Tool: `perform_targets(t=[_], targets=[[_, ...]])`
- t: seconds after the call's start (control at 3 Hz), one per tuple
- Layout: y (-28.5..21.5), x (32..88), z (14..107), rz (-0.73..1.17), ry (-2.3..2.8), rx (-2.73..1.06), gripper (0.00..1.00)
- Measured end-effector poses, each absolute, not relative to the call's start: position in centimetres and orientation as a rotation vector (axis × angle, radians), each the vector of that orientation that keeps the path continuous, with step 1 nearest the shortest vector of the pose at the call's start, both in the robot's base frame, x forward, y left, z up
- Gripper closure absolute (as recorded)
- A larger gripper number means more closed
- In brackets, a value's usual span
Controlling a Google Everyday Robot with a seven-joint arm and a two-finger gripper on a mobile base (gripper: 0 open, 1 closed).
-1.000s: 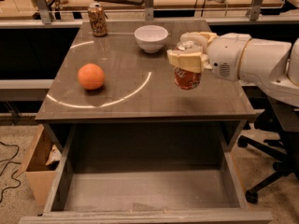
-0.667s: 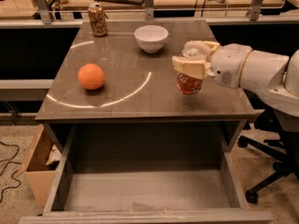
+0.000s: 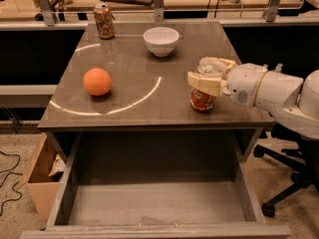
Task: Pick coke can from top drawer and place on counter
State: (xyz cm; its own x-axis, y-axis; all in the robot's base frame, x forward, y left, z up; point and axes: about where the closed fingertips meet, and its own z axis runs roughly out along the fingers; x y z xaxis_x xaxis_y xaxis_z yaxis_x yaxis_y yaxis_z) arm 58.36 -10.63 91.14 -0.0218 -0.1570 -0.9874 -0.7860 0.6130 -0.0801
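Coke can (image 3: 202,101) upright on the table (image 3: 134,108), front-right of the white bowl (image 3: 161,40) and near the table's front edge. Gripper (image 3: 203,72) right on it, reaching in from the right of the bowl on a white arm (image 3: 279,91). Fingers (image 3: 204,83) clamped on the can's upper half: one pale finger across the near side, the other round the far side, silver top just peeking out between them. Red lower half with its white lettering showing below the near finger. Base down at the glossy surface; touching or just clear of it, impossible to call. Front-left of the bowl, well apart from the can: an orange (image 3: 97,81), sitting inside the curved streak of reflected light. Back-left of the bowl, by the table's far edge: a brown-gold patterned can (image 3: 103,21), upright. Forward of the bowl and lower, under the table's front edge: top drawer (image 3: 159,203) pulled wide open, low sides and flat grey-brown bottom in plain sight. Down on the floor, front-left of the bowl: a cardboard box (image 3: 40,178) beside the drawer. Off to the bowl's right, beneath the arm: wheeled base of an office chair (image 3: 289,183).
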Motion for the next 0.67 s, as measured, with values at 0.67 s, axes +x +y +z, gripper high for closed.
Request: perform_targets(t=[0.67], targets=[[-10.6, 58.31, 91.41, 0.606, 1.556, -0.824, 0.61]])
